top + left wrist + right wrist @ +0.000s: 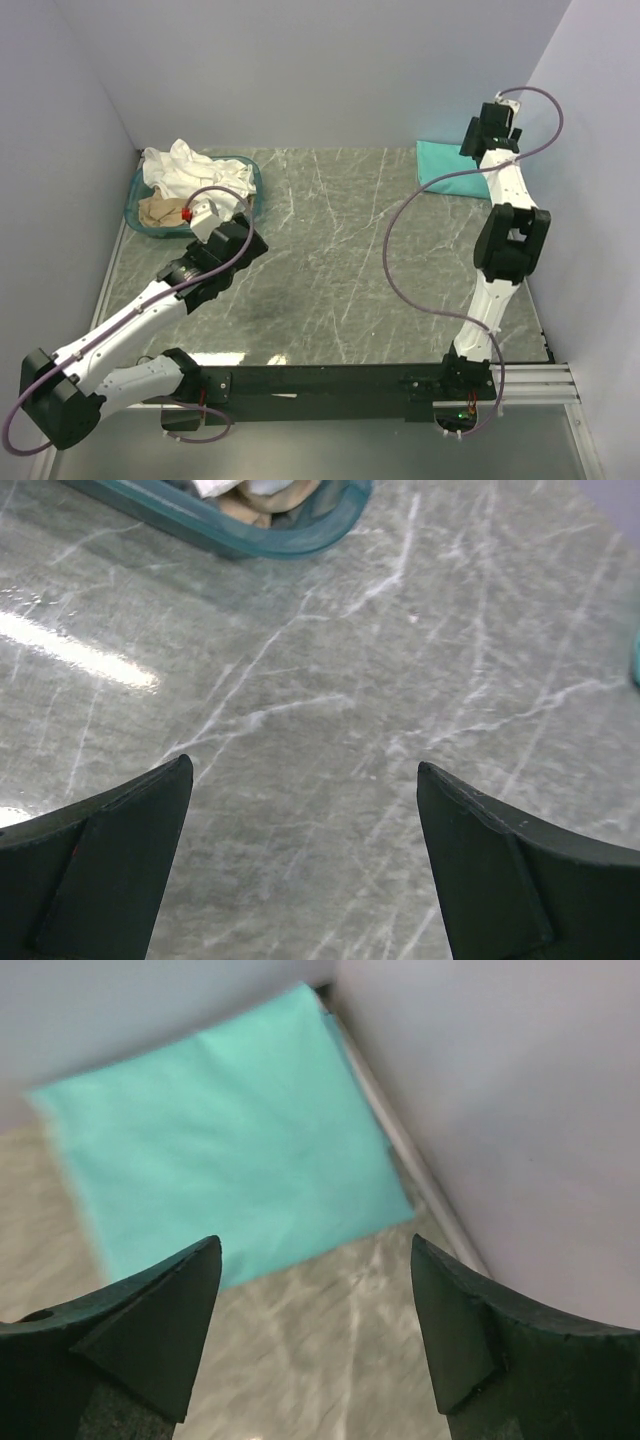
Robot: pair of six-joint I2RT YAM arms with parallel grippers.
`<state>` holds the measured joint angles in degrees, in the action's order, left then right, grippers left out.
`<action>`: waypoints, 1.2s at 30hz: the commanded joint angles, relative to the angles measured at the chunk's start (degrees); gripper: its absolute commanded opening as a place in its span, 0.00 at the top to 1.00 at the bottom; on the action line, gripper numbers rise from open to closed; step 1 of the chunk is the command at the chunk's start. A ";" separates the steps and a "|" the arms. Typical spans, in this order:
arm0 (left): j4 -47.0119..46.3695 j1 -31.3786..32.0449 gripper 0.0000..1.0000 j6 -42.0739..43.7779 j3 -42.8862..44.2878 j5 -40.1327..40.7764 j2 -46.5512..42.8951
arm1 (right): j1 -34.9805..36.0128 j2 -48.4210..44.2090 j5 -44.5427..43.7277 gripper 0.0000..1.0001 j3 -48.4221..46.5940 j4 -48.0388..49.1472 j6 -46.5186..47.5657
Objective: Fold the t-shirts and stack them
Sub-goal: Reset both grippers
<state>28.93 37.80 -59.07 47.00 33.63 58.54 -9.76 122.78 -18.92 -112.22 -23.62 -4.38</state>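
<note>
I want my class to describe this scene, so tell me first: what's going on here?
Two robot arms are partway through folding and stacking t-shirts. One teal-green t-shirt lies folded flat in the far right corner of the table, and the right gripper hangs open over it, holding nothing. A white t-shirt and a beige t-shirt sit crumpled in the teal basket at the far left. The left gripper is open and empty above the table near the basket.

Open tabletop [340, 270] mid-field, basket [150, 232] at far-left corner, folded teal t-shirt [448, 168] against right wall [590, 200].
</note>
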 commanded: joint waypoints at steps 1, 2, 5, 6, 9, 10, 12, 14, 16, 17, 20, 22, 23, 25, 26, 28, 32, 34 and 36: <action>0.25 -0.27 0.01 1.76 0.11 -1.37 -5.27 | 6.05 -14.04 -1.02 0.17 8.46 2.78 -3.09; 0.51 -0.19 0.01 1.68 -0.15 -1.37 -6.07 | 7.63 -18.85 -1.90 0.17 11.38 3.22 -3.09; 0.43 -0.27 0.01 1.67 -1.74 -2.77 -9.32 | 14.84 -29.39 -5.95 0.16 23.60 5.24 -4.49; 0.08 -0.27 0.01 1.85 -2.35 -3.21 -10.02 | 16.68 -32.23 -6.48 0.16 26.85 6.20 -6.67; 0.34 -0.19 0.01 1.50 -3.93 -5.14 -12.05 | 21.79 -42.77 -4.46 0.15 42.47 8.93 -13.07; 0.51 -0.27 0.00 1.50 -4.46 -5.32 -12.66 | 23.89 -45.32 -3.50 0.14 45.40 10.07 -14.24; 0.77 -0.27 0.01 2.63 -4.73 -7.07 -12.84 | 25.92 -52.27 -2.26 0.12 53.55 11.22 -17.74; 1.74 -0.18 0.01 2.47 -4.55 -6.91 -12.58 | 28.38 -58.23 -2.61 0.12 58.32 10.70 -20.65; 2.53 -0.27 0.01 2.03 -4.64 -5.94 -12.40 | 29.27 -62.38 -2.62 0.11 65.70 10.52 -25.23; 2.36 -0.19 0.01 2.11 -4.90 -5.77 -12.49 | 29.62 -66.49 -2.18 0.11 68.25 10.78 -26.28; 0.18 -0.19 0.01 3.34 -6.39 -6.99 -13.89 | 29.62 -75.71 -0.78 0.11 77.49 12.71 -29.37; -0.80 -0.10 0.01 3.70 -7.80 -8.13 -15.73 | 29.71 -80.48 0.10 0.10 82.94 14.64 -29.37; -0.98 -0.10 0.01 3.18 -8.15 -8.23 -16.44 | 29.71 -84.68 0.80 0.10 84.17 15.09 -28.41; -0.54 -0.10 0.01 2.65 -8.94 -8.40 -18.28 | 29.62 -88.66 0.99 0.09 85.85 14.22 -27.35; -0.28 -0.10 0.00 2.56 -9.12 -7.62 -18.81 | 29.71 -91.99 0.90 0.09 86.12 13.95 -27.26; 0.51 -0.10 0.01 1.77 -9.82 -6.47 -20.04 | 29.62 -94.82 0.03 0.09 86.73 12.99 -26.64; 1.66 -0.10 0.01 1.41 -9.21 -6.20 -20.66 | 29.62 -100.27 -0.59 0.08 86.30 9.30 -25.94; 2.27 -0.10 0.01 0.89 -8.60 -6.38 -20.66 | 29.62 -101.51 -0.77 0.08 86.73 8.59 -25.59; 2.97 -0.10 0.01 0.71 -7.37 -6.38 -20.58 | 29.62 -102.74 -0.77 0.08 87.26 8.76 -25.15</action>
<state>31.20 37.80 -57.91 37.45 26.83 38.35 19.73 21.30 -18.52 -25.47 -14.35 -30.39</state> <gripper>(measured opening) 0.995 0.921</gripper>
